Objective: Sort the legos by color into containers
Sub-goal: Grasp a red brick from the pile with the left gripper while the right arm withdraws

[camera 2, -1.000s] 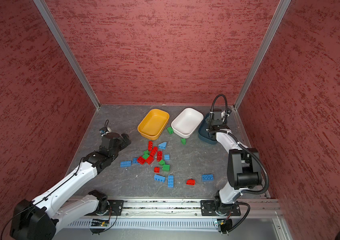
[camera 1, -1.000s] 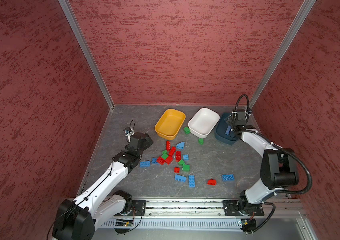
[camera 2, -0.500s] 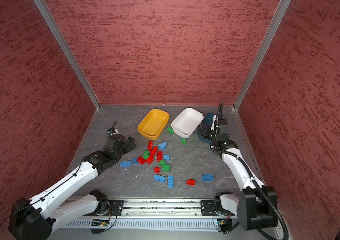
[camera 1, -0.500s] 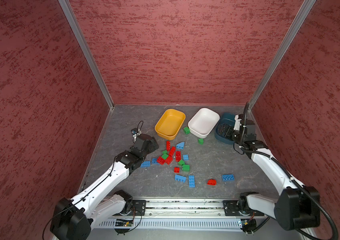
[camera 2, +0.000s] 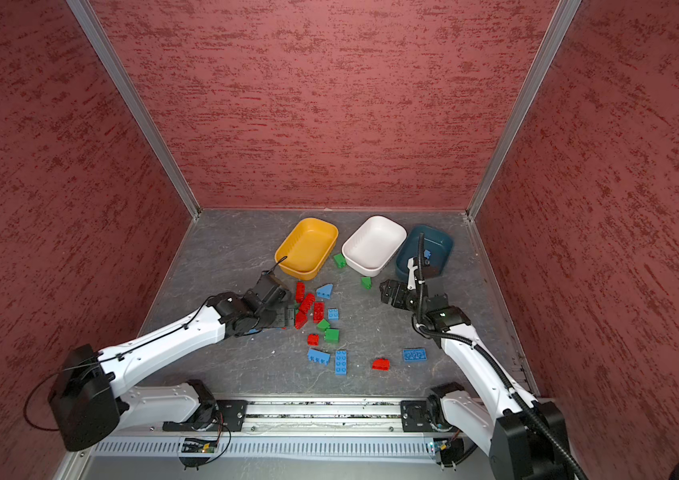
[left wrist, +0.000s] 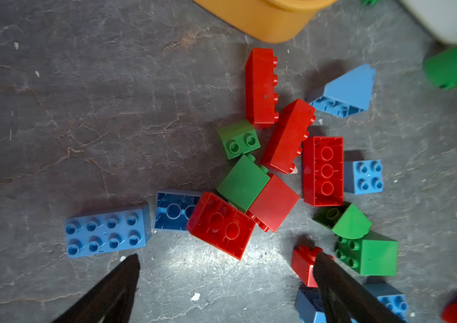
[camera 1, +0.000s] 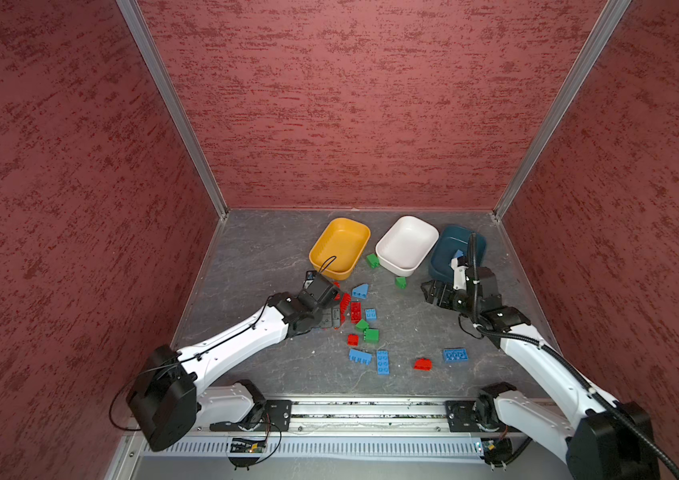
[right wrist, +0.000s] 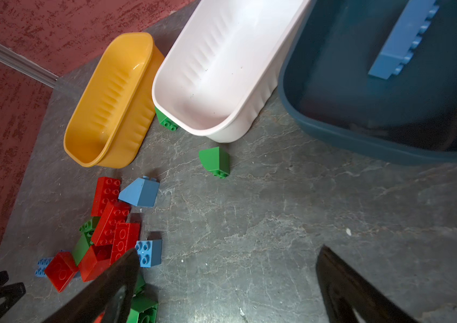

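Legos (left wrist: 323, 170) mostly loose on dark grey worktop (camera 1: 271, 257), with red, green and light blue mixed in one heap just in front of mustard-yellow tub (camera 1: 339, 245). White tub (camera 1: 406, 245) just beside yellow tub, dark teal tub (camera 1: 443, 249) farther along same row. Only ribbed floors showing inside yellow and white tubs; one long light blue brick (right wrist: 402, 44) lying in teal tub. Green brick (camera 1: 372, 260) tucked between yellow tub and white one. Green sloped brick (camera 1: 400, 282) a little farther from yellow tub, on open worktop. Four strays well away from yellow tub, toward metal rail (camera 1: 371, 409): light blue sloped brick (camera 1: 359, 356) just beside light blue eight-stud brick (camera 1: 382, 362), then red sloped brick (camera 1: 423, 364) and light blue flat brick (camera 1: 455, 354).

Left fingers (left wrist: 115, 288) spread wide, holding nothing, low over worktop at side of heap away from yellow tub. Upside-down red brick (left wrist: 221, 223) just ahead of gap. Small red brick (left wrist: 304, 263) partly hidden behind one finger, contact impossible to tell.

Right fingers (right wrist: 347, 288) likewise spread wide and empty, over bare worktop well apart from yellow tub, near front wall of teal tub.
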Controlling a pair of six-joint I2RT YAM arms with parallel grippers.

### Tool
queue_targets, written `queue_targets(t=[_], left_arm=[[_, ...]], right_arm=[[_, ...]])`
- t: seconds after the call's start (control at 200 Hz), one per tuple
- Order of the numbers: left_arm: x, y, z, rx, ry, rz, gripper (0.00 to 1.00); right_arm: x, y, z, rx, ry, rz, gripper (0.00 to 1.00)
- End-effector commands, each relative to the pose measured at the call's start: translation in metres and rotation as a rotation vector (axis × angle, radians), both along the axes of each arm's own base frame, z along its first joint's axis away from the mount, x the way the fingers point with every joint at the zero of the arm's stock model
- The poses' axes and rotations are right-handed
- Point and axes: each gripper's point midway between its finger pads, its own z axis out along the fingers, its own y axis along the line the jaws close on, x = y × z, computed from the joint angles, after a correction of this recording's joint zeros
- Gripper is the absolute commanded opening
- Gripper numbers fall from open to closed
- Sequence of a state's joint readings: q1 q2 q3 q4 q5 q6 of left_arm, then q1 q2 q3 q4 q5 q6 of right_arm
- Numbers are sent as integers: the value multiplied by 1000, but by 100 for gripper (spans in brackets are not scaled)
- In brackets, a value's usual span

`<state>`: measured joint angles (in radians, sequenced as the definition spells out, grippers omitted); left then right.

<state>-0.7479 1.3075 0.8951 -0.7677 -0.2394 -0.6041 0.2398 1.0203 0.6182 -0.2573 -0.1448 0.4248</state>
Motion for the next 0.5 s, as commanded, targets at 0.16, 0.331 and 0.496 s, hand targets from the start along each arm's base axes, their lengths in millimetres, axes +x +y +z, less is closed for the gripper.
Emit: queue_targets(t=[0.16,0.331,0.496], left_arm=[[-8,5,-27,272,209,-264,92],[1,-4,-44,266,264,-327,85],[11,-8,-54,267,281,-338,69]], right_arm=[[33,-21,18,-131,-127,-95,99],[44,-23,17,-158,-101,-109,99],[44,-23,15,-157,-90,-114,99]])
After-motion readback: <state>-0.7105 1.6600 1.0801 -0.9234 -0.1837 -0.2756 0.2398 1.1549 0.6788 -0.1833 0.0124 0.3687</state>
